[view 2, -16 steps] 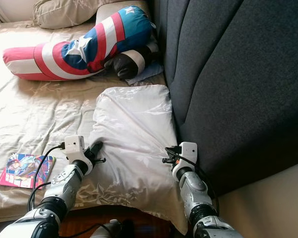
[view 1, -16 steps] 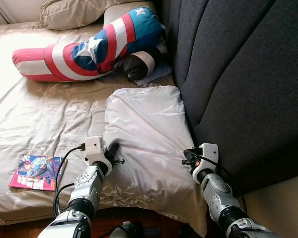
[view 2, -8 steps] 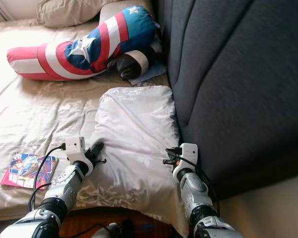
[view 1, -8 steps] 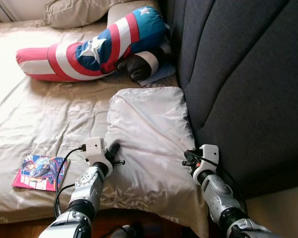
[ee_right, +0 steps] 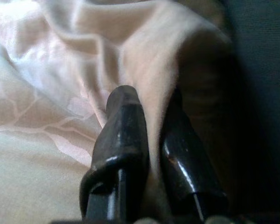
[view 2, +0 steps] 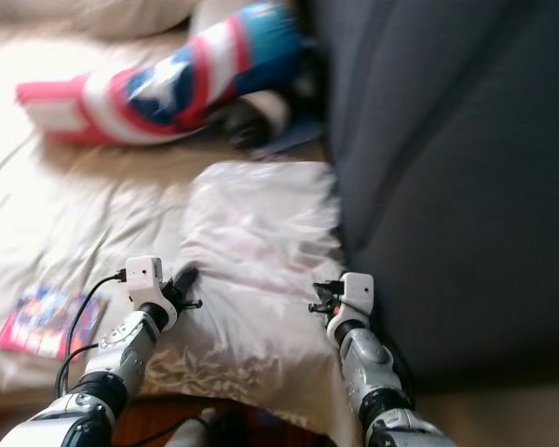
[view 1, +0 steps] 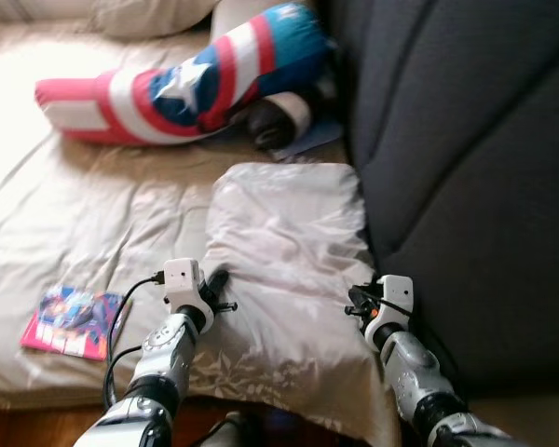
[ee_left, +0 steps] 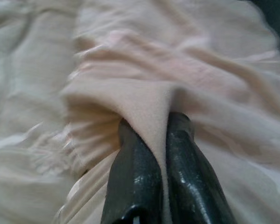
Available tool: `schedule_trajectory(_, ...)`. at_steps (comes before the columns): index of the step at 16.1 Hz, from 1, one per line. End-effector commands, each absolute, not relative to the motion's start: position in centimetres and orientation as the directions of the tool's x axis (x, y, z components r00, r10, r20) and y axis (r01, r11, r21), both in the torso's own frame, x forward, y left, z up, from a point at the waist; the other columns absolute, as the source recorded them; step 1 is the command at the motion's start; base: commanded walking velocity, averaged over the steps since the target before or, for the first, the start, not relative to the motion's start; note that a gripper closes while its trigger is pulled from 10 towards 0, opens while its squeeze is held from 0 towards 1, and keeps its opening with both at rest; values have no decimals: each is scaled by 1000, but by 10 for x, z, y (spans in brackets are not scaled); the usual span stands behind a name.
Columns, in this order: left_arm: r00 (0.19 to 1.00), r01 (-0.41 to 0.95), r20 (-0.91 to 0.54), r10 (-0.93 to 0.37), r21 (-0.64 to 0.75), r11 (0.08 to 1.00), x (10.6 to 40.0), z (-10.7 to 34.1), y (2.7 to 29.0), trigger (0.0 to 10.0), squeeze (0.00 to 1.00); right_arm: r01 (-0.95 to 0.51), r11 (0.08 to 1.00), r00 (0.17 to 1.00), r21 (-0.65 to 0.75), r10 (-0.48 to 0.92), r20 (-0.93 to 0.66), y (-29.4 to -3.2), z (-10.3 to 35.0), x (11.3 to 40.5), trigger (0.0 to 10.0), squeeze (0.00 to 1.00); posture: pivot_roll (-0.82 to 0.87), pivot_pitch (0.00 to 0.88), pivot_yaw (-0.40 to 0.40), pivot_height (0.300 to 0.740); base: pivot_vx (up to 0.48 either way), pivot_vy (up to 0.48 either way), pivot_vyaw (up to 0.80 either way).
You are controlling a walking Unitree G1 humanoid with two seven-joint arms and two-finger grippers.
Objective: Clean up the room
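Wrist views: both grippers pinching pillow

A pale, shiny satin pillow is lying rumpled at centre frame, its two lower edges pinched into folds.

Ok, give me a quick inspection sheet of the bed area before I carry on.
Surface: beige patterned bedsheet, wrinkled.
Job's things: shiny cream satin pillow lying beside the headboard, pinched at both near corners.
Clutter: red, white and blue star-patterned bolster at the far end; colourful comic book flat near the bed edge.
Grippers: left gripper fingers shut on a pillow fold; right gripper the same, next to the headboard.
Cables: black cable looping along the left arm.
Surroundings: dark grey padded headboard on the right.
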State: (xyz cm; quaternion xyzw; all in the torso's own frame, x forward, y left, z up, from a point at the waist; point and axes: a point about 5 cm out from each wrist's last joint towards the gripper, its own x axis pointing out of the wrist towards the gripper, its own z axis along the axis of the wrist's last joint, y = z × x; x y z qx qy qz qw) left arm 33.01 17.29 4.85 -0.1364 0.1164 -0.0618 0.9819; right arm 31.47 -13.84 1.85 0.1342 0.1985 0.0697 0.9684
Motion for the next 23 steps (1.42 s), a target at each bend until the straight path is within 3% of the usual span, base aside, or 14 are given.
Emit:
schedule_trajectory(1, 981, 86, -144, -129, -272, 959, 339, 65, 179, 10000, 0, -44, 961, 930, 273, 139, -340, -152, 23, 317, 10000, 0, 32, 260, 13, 740, 281, 0, 0)
schedule_trajectory(23, 980, 90, -149, -135, -274, 957, 337, 63, 178, 10000, 0, -37, 961, 931, 274, 133, -339, -153, 23, 317, 10000, 0, 35, 266, 12, 740, 291, 0, 0)
